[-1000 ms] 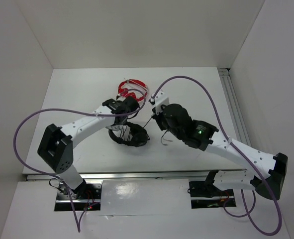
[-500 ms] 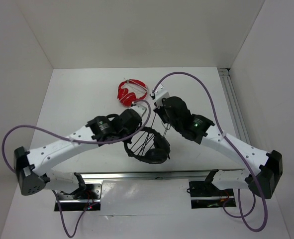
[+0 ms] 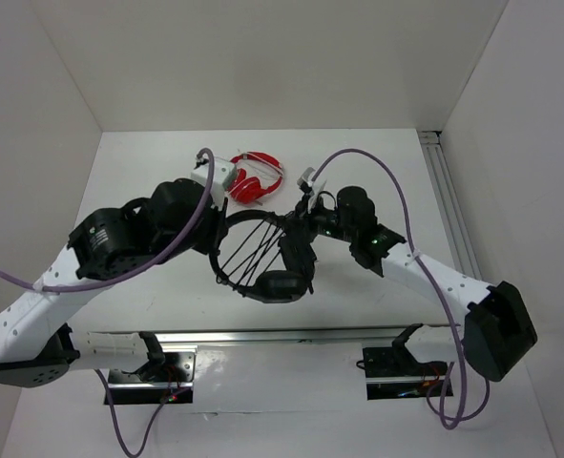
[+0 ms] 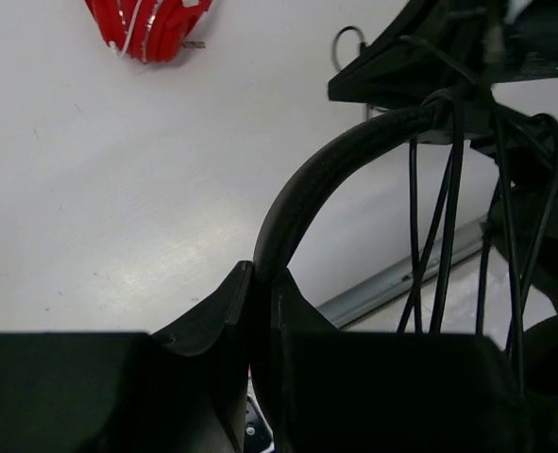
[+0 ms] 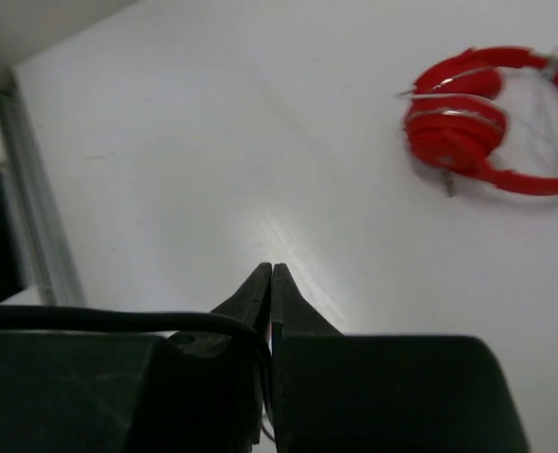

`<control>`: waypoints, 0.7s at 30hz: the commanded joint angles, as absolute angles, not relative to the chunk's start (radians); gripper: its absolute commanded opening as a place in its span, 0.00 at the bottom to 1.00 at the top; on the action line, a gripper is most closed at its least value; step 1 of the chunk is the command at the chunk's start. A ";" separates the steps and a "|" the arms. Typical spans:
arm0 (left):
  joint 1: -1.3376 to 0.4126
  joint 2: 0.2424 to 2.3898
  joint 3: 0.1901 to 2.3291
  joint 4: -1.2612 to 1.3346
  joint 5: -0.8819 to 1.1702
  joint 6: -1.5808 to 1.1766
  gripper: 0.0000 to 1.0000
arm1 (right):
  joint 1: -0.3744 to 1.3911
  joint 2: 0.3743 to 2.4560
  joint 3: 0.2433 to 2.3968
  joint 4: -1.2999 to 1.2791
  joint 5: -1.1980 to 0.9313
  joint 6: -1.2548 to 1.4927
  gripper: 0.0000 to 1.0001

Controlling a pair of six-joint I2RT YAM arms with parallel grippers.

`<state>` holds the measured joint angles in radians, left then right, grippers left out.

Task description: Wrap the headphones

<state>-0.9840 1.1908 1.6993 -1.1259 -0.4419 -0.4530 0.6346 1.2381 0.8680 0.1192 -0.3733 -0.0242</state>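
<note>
Gripping: my left claw (image 4: pixel 260 276) clenches the headband (image 4: pixel 302 184).
Right claw (image 5: pixel 271 276): seems pinched on the cable (image 5: pixel 109 319).
Headphones (image 3: pixel 282 284): arch spans between my claws.

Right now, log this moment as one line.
headphones: held between both arms | left gripper: shut on headband | right gripper: shut on cable | cable: several strands across headband | red headphones: lying apart

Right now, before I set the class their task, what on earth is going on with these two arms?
The left gripper is shut on the headband of the black headphones, holding them up over the table. Their cable runs in several strands across the band's arc, and the right gripper pinches that cable beside them. Further back lie red headphones, untouched.
</note>
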 commanded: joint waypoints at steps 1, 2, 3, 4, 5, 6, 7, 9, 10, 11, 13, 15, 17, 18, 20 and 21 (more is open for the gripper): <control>-1.011 1.124 1.789 -1.118 -0.391 -0.531 0.00 | 0.584 1.322 0.735 0.453 -0.634 0.209 0.09; -1.011 1.124 1.799 -1.118 -0.391 -0.566 0.00 | 0.601 1.348 0.720 0.583 -0.650 0.247 0.09; -1.011 1.124 1.812 -1.118 -0.402 -0.578 0.00 | 0.613 1.376 0.691 0.647 -0.661 0.279 0.11; -1.011 1.124 1.812 -1.118 -0.402 -0.587 0.00 | 0.624 1.429 0.677 0.713 -0.661 0.338 0.13; -1.011 1.124 1.812 -1.105 -0.402 -0.597 0.00 | 0.647 1.455 0.676 0.823 -0.661 0.363 0.16; -1.011 1.124 1.812 -1.104 -0.402 -0.612 0.00 | 0.647 1.483 0.667 0.863 -0.661 0.385 0.19; -1.011 1.124 1.812 -1.094 -0.402 -0.623 0.00 | 0.659 1.535 0.667 0.937 -0.661 0.423 0.23; -1.011 1.124 1.830 -1.094 -0.431 -0.659 0.00 | 0.670 1.581 0.667 1.003 -0.661 0.457 0.24; -1.011 1.124 1.830 -1.094 -0.458 -0.696 0.00 | 0.670 1.627 0.667 1.070 -0.651 0.487 0.24; -1.011 1.124 1.830 -1.094 -0.471 -0.715 0.00 | 0.670 1.652 0.658 1.104 -0.641 0.505 0.26; -1.011 1.101 1.839 -1.094 -0.482 -0.747 0.00 | 0.670 1.731 0.658 1.173 -0.641 0.538 0.27; -1.011 1.101 1.864 -1.094 -0.482 -0.778 0.00 | 0.680 1.782 0.649 1.268 -0.641 0.584 0.28; -1.011 1.101 1.873 -1.094 -0.491 -0.788 0.00 | 0.689 1.847 0.649 1.362 -0.629 0.630 0.31; -1.011 1.101 1.873 -1.094 -0.491 -0.801 0.00 | 0.699 1.864 0.649 1.388 -0.620 0.644 0.33; -1.011 1.101 1.873 -1.094 -0.491 -0.811 0.00 | 0.699 1.906 0.660 1.448 -0.609 0.681 0.36; -1.011 1.101 1.873 -1.085 -0.491 -0.822 0.00 | 0.709 1.917 0.660 1.468 -0.609 0.693 0.36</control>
<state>-1.0065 1.1324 1.8160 -1.2163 -0.4812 -0.7330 0.6888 1.8771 0.6617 1.2232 -0.6312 0.6186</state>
